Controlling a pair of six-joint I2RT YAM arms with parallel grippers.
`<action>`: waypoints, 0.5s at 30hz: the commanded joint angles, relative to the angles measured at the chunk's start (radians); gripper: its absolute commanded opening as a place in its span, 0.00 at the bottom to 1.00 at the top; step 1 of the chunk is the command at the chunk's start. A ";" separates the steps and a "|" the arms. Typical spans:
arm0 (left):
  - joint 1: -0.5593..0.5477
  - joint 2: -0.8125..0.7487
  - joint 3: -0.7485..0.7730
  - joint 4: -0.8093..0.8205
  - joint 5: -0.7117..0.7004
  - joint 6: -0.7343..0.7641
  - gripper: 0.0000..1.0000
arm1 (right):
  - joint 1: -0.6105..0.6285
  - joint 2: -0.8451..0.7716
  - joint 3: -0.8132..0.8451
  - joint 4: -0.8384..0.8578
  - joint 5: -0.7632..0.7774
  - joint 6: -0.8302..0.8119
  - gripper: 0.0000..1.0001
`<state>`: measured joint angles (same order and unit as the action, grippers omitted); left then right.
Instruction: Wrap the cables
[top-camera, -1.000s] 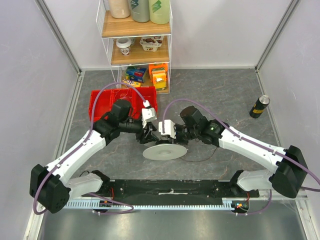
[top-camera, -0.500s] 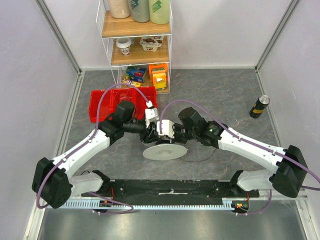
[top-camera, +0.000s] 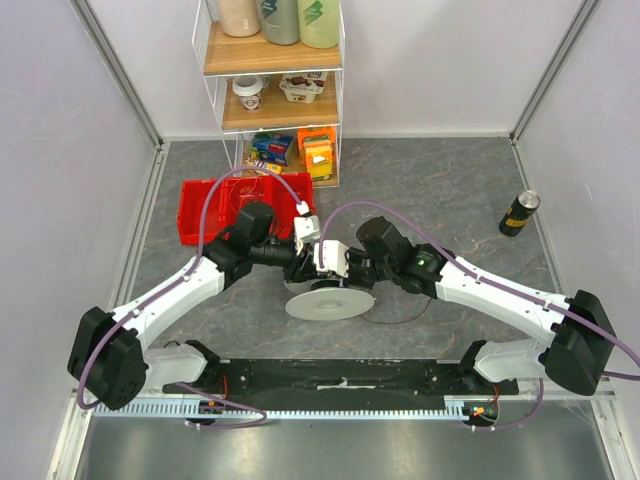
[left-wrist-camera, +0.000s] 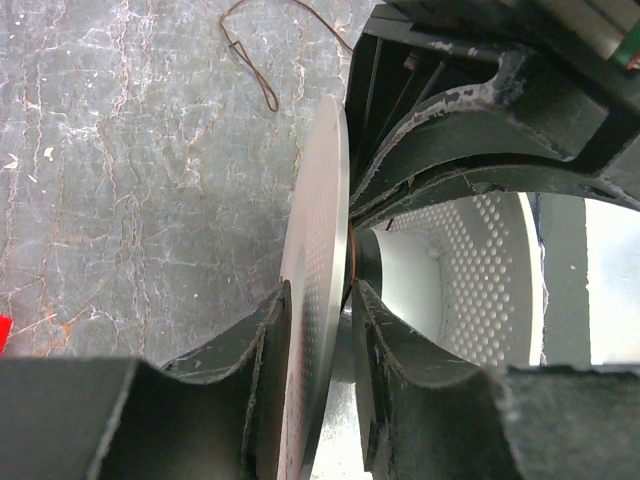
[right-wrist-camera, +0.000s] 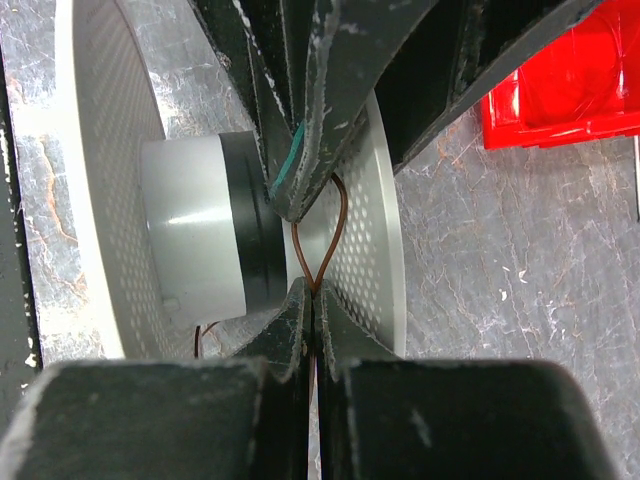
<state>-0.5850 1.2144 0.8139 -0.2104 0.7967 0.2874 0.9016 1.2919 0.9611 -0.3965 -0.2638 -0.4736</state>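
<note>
I'm taking hold of the perforated white plastic spool (left-wrist-camera: 322, 180), left claw (left-wrist-camera: 320, 292) closing on its flange, right claw (right-wrist-camera: 312, 296) pinching the thin brown wire (right-wrist-camera: 336, 232) beside its hub.

No legible text; labels on shelf packages (top-camera: 272, 148), can (top-camera: 519, 213) too small.

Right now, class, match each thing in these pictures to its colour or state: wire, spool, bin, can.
Things:
1. wire
2. spool
3. bin
4. can

Colour or state:
A. standing alone
B. pinched by the right gripper
C. red
D. white

Pairs: 1-B, 2-D, 3-C, 4-A
</note>
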 joint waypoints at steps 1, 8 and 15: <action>-0.006 0.010 -0.007 0.052 0.021 -0.036 0.37 | 0.006 -0.025 -0.004 0.048 0.009 0.024 0.00; -0.009 0.017 -0.012 0.065 0.022 -0.060 0.31 | 0.008 -0.026 -0.007 0.056 0.015 0.029 0.00; -0.007 0.022 -0.019 0.081 0.027 -0.105 0.06 | 0.010 -0.028 -0.015 0.056 0.012 0.027 0.00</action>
<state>-0.5896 1.2362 0.8093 -0.1841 0.7921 0.2417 0.9043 1.2903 0.9558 -0.3779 -0.2569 -0.4538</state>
